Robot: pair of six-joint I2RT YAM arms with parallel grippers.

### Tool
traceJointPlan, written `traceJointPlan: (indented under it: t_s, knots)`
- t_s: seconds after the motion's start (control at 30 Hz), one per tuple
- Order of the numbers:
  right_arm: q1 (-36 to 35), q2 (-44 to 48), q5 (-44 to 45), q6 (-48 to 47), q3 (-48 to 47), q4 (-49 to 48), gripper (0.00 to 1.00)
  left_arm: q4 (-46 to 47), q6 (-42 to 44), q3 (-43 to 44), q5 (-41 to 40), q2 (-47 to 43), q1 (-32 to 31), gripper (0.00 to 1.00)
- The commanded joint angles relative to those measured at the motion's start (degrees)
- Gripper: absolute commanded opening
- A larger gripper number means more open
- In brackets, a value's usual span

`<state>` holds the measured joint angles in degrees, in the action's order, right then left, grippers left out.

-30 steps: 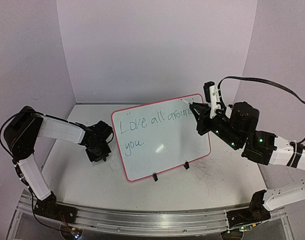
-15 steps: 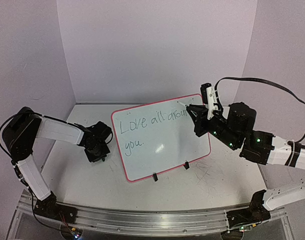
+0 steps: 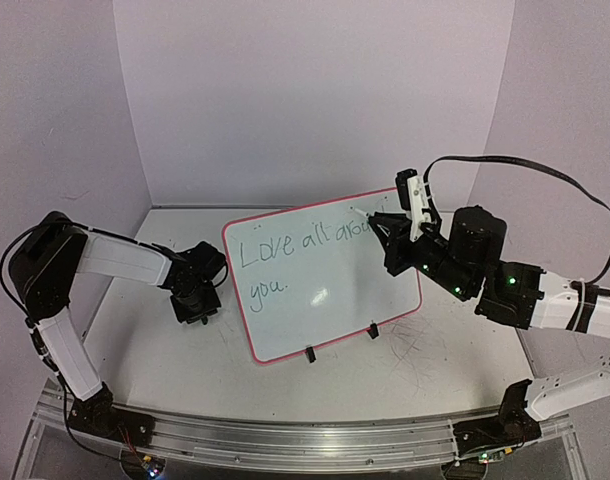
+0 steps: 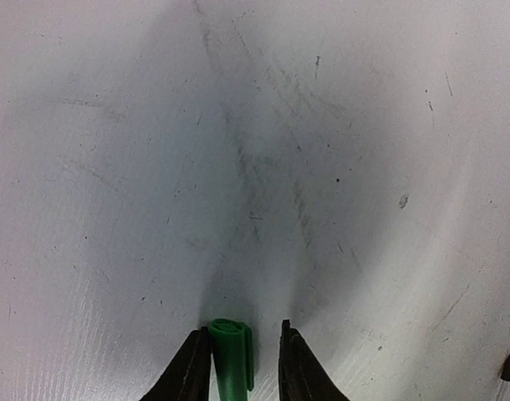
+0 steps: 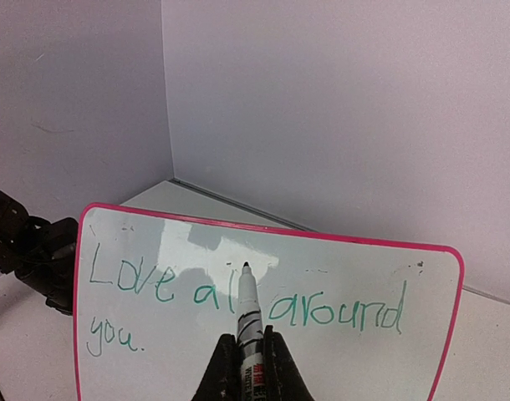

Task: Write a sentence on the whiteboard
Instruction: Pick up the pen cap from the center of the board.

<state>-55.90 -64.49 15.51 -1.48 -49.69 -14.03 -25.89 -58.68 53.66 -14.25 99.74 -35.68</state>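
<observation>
Whiteboard [image 3: 330, 322] propped upright mid-table on two black clips [image 3: 309, 353], sentence [image 3: 303, 246] "Love all around you." written across it in green. Right gripper [image 5: 242, 361] clamped on marker [image 5: 248, 313], tip poised at "all"; contact with board not determinable. Left gripper [image 4: 242, 336] part open around green cap [image 4: 231, 351] at tabletop [image 4: 238, 125]. Risks: stray stroke through lettering from sideways drift; board tipped backward by excess tip pressure.

I count one whiteboard [image 3: 325, 300], two black clips [image 3: 309, 353] [image 3: 373, 331] at its lower edge, one sentence [image 5: 339, 311] of four words, one marker [image 5: 247, 313], one green cap [image 4: 231, 351], and two grippers: left gripper [image 3: 197, 305], right gripper [image 3: 380, 222].
</observation>
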Motion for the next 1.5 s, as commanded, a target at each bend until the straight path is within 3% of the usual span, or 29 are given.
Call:
traceJointPlan:
  t_s: [0.0,0.37,0.5,0.73,1.07,1.47]
  knots:
    - [0.11,1.14,0.30,0.27,0.15,-2.85,0.00,-4.33,-0.05,1.80,-0.67,2.51,0.09,0.29]
    - [0.12,3.36,0.79,3.09,4.47,-6.22,0.00,-10.74,0.09,4.35,0.98,8.98,0.09,0.25]
    - [0.16,4.40,1.54,3.23,5.44,-6.86,0.00,-11.02,0.30,2.96,0.58,9.01,0.15,0.18]
    - [0.13,3.93,0.78,2.29,4.70,-7.15,0.00,-10.65,-3.29,0.01,-1.58,5.31,0.12,0.12]
    - [0.15,1.27,-1.68,1.98,2.44,-6.72,0.00,-10.48,-5.19,-3.01,-6.18,-7.91,0.17,0.11]
    - [0.12,-0.57,-3.82,3.10,0.91,-6.15,0.00,-9.74,-2.26,-3.20,-3.66,-8.98,0.15,0.10]
